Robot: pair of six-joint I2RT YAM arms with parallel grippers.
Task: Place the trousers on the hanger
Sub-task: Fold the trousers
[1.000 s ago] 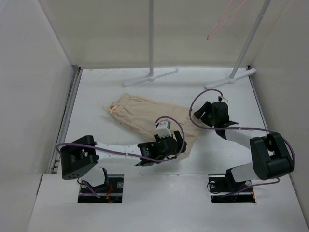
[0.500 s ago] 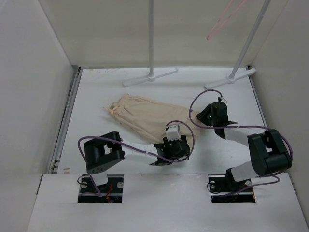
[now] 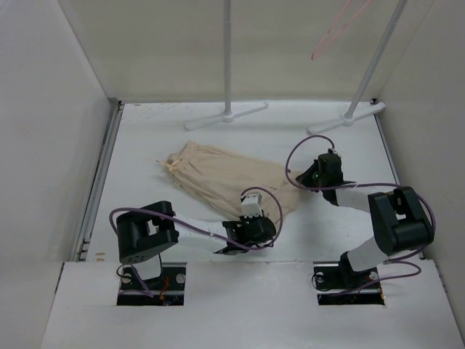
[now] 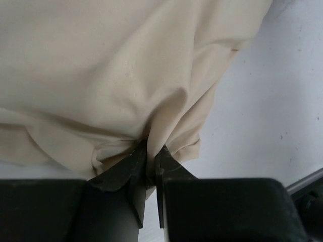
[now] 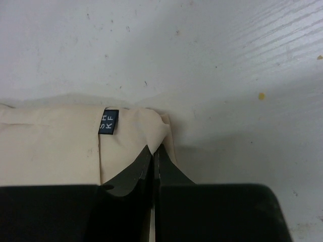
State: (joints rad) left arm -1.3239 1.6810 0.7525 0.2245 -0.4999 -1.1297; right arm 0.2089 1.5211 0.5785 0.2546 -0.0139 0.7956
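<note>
The beige trousers point(image 3: 218, 178) lie folded flat on the white table, waistband at the far left. My left gripper point(image 3: 261, 222) is at their near right corner, shut on a pinched fold of the cloth. The left wrist view shows that fold of the trousers point(image 4: 126, 65) caught between the tips of the left gripper point(image 4: 151, 148). My right gripper point(image 3: 300, 179) is at the right end, shut on the hem corner. In the right wrist view the right gripper point(image 5: 154, 149) nips the trousers point(image 5: 50, 146) beside a small dark label point(image 5: 108, 122). The pink hanger point(image 3: 330, 33) hangs high at the back right.
Two grey-white rack poles point(image 3: 227, 58) point(image 3: 374, 65) rise from flat feet point(image 3: 227, 115) point(image 3: 347, 118) at the back of the table. White walls enclose the left, back and right sides. Bare tabletop point(image 5: 202, 50) lies right of the trousers.
Both grippers have closed onto the cloth. The left arm has folded its elbow inward and its gripper settled at the near right corner. The right gripper has edged onto the hem.
</note>
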